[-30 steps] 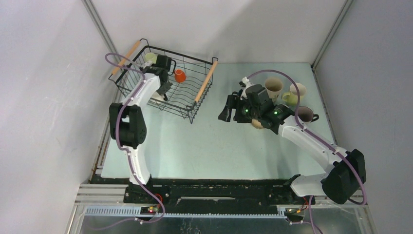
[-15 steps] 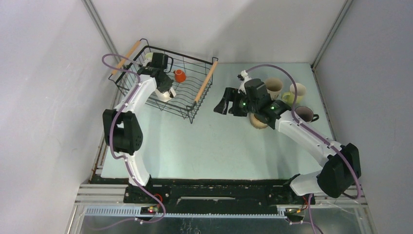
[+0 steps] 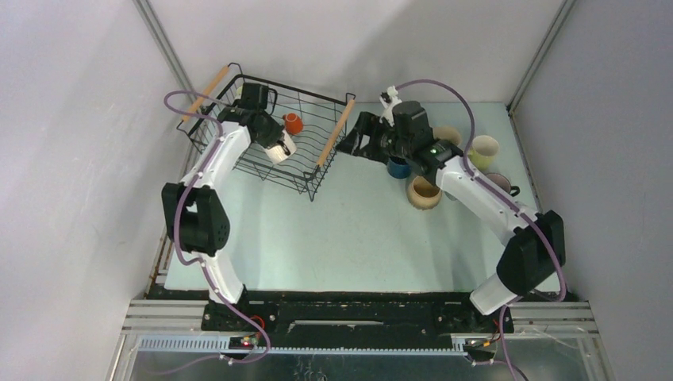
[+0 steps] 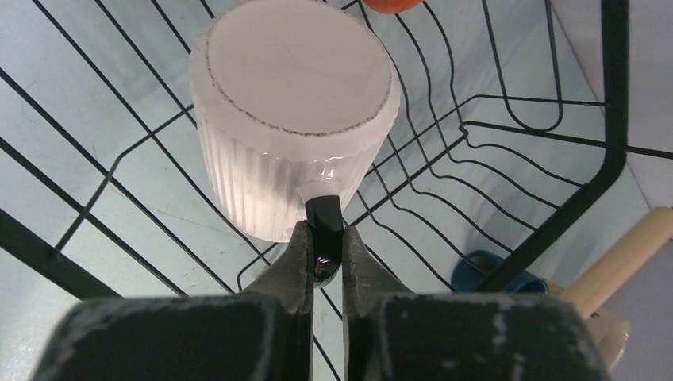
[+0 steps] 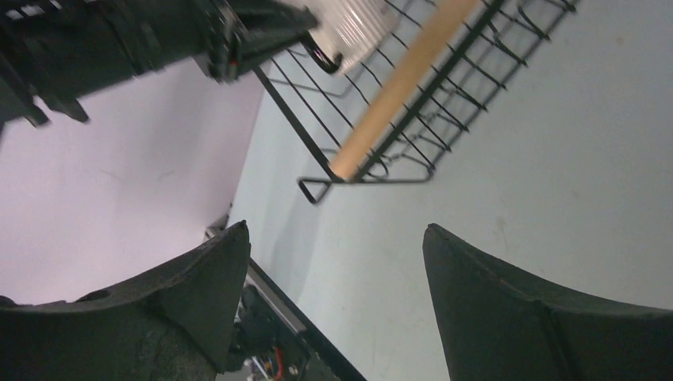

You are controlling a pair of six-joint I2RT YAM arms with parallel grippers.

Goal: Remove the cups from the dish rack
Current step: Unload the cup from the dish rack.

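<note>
The black wire dish rack (image 3: 306,179) stands at the back left. My left gripper (image 3: 270,141) is inside it, shut on the black handle (image 4: 324,226) of a white ribbed cup (image 4: 294,103), which hangs bottom-up above the rack floor; the cup also shows in the top view (image 3: 281,148). A small orange cup (image 3: 293,123) lies in the rack further back. My right gripper (image 3: 353,143) is open and empty, just right of the rack's right wooden handle (image 5: 405,83). A navy cup (image 3: 397,167), a cream cup (image 3: 424,193) and a yellow-green cup (image 3: 484,148) stand on the table at the right.
A mauve cup (image 3: 500,185) and a tan cup (image 3: 447,135) stand among the cups at the right, under and behind my right arm. Grey walls close in the table at the left, back and right. The rack's left wooden handle (image 3: 205,94) lies near the left wall.
My left gripper has lifted the white ribbed cup off the rack floor. My right arm has swung left and back toward the rack, uncovering the navy cup.
</note>
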